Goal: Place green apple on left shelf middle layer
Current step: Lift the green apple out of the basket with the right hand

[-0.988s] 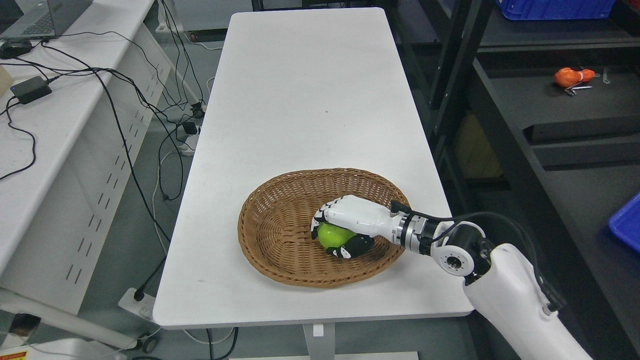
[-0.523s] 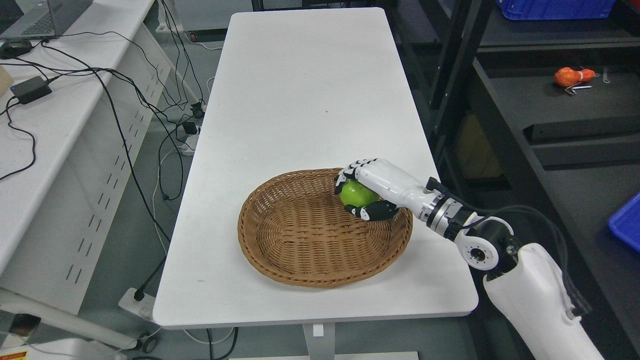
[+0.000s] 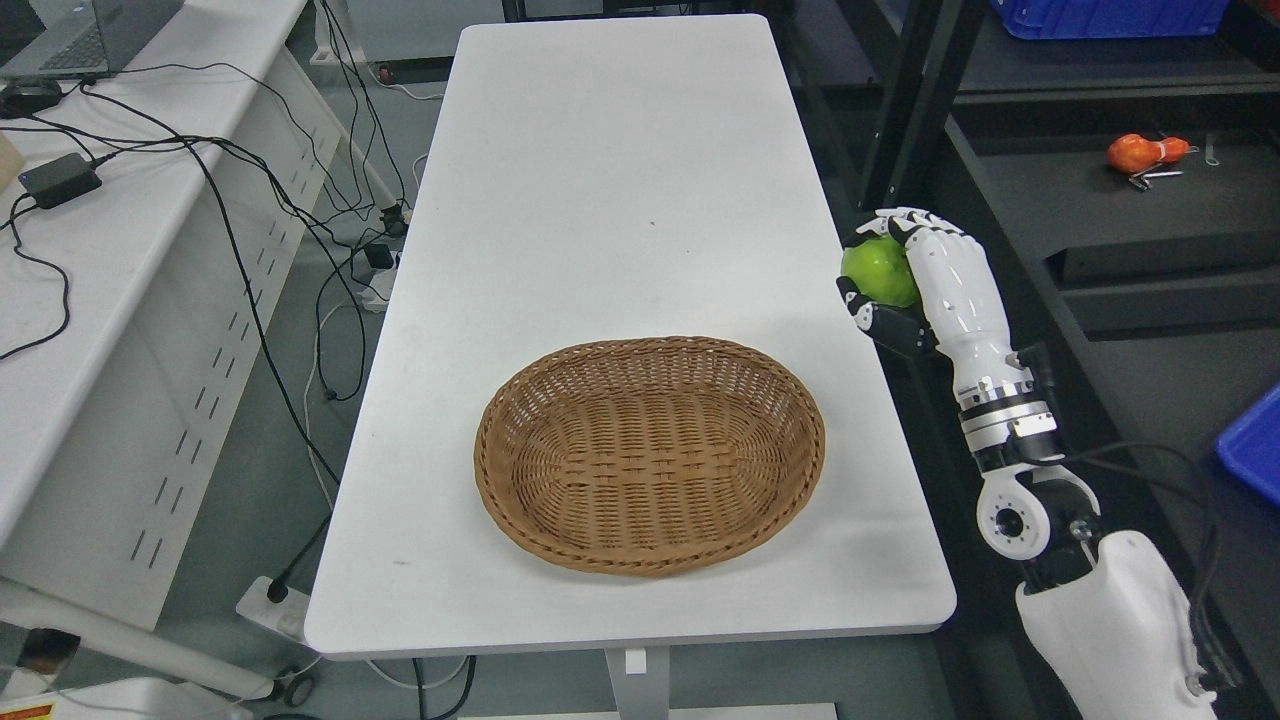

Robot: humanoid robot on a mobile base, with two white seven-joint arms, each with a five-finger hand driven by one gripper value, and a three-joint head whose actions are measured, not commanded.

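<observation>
My right hand (image 3: 885, 275) is shut on the green apple (image 3: 876, 272) and holds it in the air just past the right edge of the white table (image 3: 600, 200), in front of the dark shelf unit (image 3: 1100, 220). The wicker basket (image 3: 650, 455) sits empty on the near part of the table. The right arm comes in from the lower right. The left arm is out of view.
The dark shelf unit at the right holds an orange object (image 3: 1145, 153) on one layer and a blue bin (image 3: 1110, 15) above. Another blue bin (image 3: 1255, 440) shows at the right edge. A desk with cables and a laptop (image 3: 95, 35) stands at the left.
My right hand lifted the green apple out of the basket and carried it up and to the right, past the table's right edge. The basket is now empty.
</observation>
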